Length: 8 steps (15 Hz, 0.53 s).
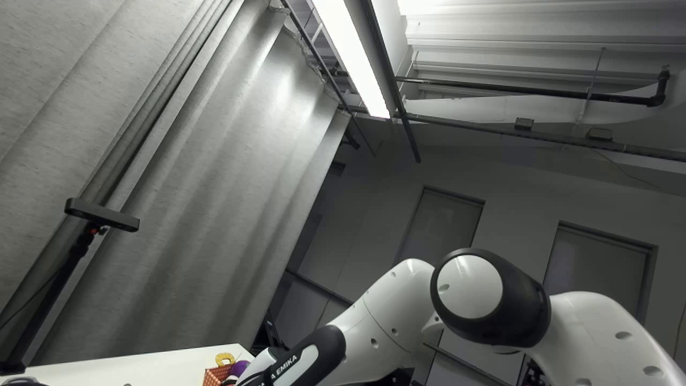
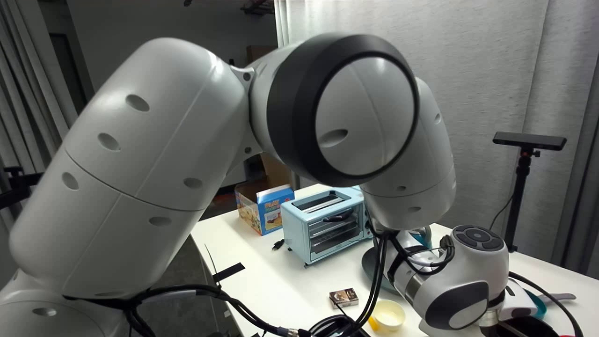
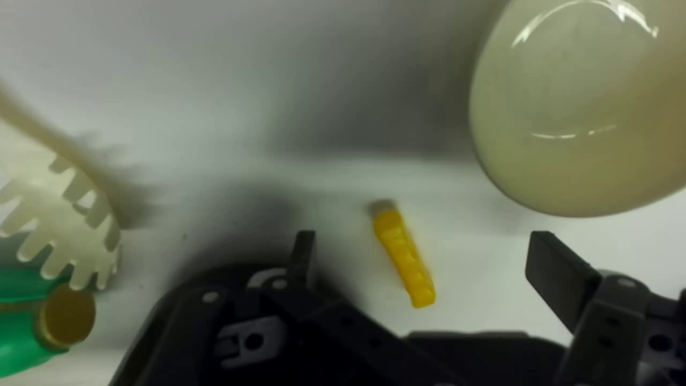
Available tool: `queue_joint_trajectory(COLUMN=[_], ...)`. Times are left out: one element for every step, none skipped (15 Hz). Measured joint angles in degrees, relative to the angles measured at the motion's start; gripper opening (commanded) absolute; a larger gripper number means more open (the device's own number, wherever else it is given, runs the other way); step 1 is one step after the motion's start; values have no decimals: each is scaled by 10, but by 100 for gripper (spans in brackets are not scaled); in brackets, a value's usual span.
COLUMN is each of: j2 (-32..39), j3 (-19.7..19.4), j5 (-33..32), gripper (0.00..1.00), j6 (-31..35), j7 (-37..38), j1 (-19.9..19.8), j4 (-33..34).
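Observation:
In the wrist view my gripper [image 3: 423,238] is open, with its two dark fingers wide apart and nothing between the pads. A small yellow stick-like object [image 3: 404,257] lies on the white table below, between the fingers and nearer the left one. A cream bowl [image 3: 579,123] stands at the upper right, beyond the right finger. A pale toothed utensil [image 3: 67,225] and a green object with a brown-gold end [image 3: 64,316] are at the left edge. In an exterior view the cream bowl [image 2: 389,314] shows below the arm; the fingertips are not visible in either exterior view.
In an exterior view a light blue toaster oven [image 2: 323,224], a colourful box [image 2: 264,210], a small brown box [image 2: 344,298] and black cables [image 2: 243,311] are around the arm. A camera stand [image 2: 523,187] is behind. A checked basket [image 1: 216,374] is beside the arm.

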Motion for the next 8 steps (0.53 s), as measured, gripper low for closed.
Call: queue_joint_trajectory(j2=[3,6,10,13,13,13,13,12], j3=[0,0,0,0,-1,-2,-2,-2], j5=[0,0,0,-1,-1,-1,-1,-1], gripper=[79,69,65,59,48,40,31,25], j6=[0,0,0,0,0,0,0,0], j7=[0,0,0,0,0,1,1,2], j1=[0,0,0,0,0,0,0,0], j4=[2,4,8,11,14,16,17,18])
